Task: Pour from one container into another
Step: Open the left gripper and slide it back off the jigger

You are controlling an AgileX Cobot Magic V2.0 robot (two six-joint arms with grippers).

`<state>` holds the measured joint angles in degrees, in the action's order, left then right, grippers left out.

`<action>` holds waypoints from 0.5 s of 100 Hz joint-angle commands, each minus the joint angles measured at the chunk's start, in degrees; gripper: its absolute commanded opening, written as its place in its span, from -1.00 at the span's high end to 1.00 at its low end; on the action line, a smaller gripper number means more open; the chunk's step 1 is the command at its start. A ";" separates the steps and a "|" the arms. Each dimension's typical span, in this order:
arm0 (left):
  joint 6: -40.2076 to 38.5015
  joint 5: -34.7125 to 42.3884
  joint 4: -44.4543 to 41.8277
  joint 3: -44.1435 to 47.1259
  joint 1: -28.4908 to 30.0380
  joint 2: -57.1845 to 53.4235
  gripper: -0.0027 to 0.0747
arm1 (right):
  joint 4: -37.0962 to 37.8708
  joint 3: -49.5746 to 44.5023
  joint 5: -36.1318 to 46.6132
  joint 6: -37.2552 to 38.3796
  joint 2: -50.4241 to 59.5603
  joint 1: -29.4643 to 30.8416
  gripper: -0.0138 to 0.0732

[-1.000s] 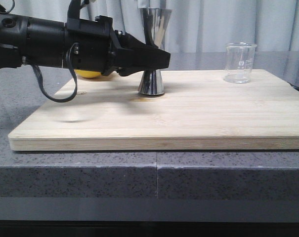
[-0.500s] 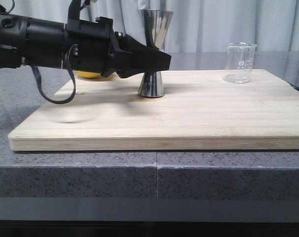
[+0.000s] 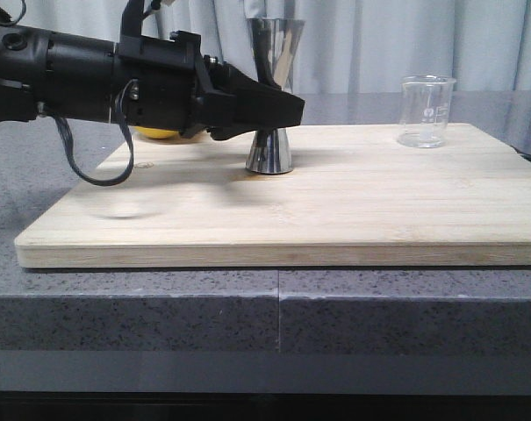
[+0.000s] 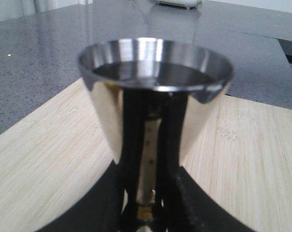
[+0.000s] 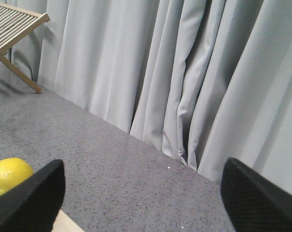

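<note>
The steel jigger (image 3: 269, 149) stands upright on the wooden board (image 3: 353, 210), left of centre near its far edge. My left gripper (image 3: 290, 109) reaches in from the left and is shut on the jigger's narrow waist. In the left wrist view the jigger's upper cup (image 4: 155, 92) fills the frame, and the gold band sits between the black fingers (image 4: 100, 210) at my left gripper (image 4: 146, 212). The clear glass beaker (image 3: 426, 110) stands alone at the board's far right corner. My right gripper (image 5: 146, 193) is open, facing the curtain with nothing between its fingers.
A yellow lemon (image 3: 155, 132) lies behind my left arm on the board's far left, and the same lemon (image 5: 8, 175) shows in the right wrist view. A grey stone counter (image 3: 160, 298) carries the board. A wooden slatted rack (image 5: 10, 24) and grey curtains stand behind.
My left gripper has stayed in place at the jigger's waist. The jigger and the beaker have stayed where they were.
</note>
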<state>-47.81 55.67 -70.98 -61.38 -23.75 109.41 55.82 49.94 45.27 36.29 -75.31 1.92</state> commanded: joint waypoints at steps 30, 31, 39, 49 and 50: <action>0.06 3.35 1.88 -1.53 0.12 -2.90 0.39 | -2.38 1.37 3.22 0.11 1.99 0.20 -0.68; 0.06 3.35 1.88 -1.53 0.12 -2.90 0.38 | -2.38 1.37 3.22 0.11 1.99 0.20 -0.68; 0.06 3.35 1.88 -1.53 0.12 -2.90 0.27 | -2.38 1.37 3.22 0.11 1.99 0.20 -0.68; 0.06 3.35 1.88 -1.53 0.12 -2.90 0.15 | -2.38 1.37 3.22 0.11 1.99 0.20 -0.68; 0.06 3.35 1.88 -1.53 0.12 -2.90 0.14 | -2.38 1.37 3.22 0.11 1.99 0.20 -0.68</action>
<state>-47.81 55.67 -71.47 -61.38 -23.75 109.41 55.82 49.94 45.27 36.29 -75.31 1.92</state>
